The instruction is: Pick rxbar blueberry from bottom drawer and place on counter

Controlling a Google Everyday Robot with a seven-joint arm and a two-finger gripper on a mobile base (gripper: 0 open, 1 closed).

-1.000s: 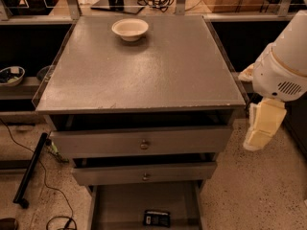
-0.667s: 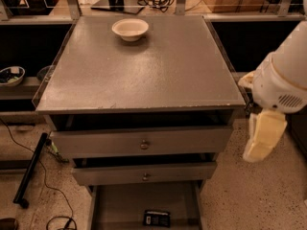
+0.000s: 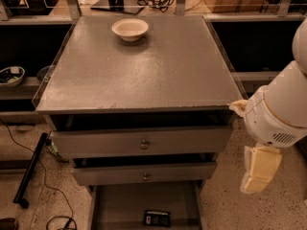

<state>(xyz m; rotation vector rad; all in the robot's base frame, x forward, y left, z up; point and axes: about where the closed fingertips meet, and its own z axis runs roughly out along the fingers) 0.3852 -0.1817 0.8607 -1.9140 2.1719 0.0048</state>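
The rxbar blueberry (image 3: 157,218), a small dark flat bar with pale label marks, lies on the grey floor of the bottom drawer (image 3: 120,206), near its front edge. The bottom drawer is pulled out furthest of the three. The counter (image 3: 144,66) is the grey square top above. My gripper (image 3: 258,172) hangs at the right of the cabinet, below the white arm housing, level with the two upper drawers and well right of and above the bar. It holds nothing that I can see.
A white bowl (image 3: 130,29) stands at the back of the counter. Two upper drawers with round knobs (image 3: 144,144) are partly pulled out above the bottom drawer. Side shelves hold a bowl (image 3: 10,75) at left. Cables and a black bar (image 3: 29,169) lie on the floor at left.
My arm and gripper have moved down, staying at the cabinet's right side. The bar and drawers have not moved.
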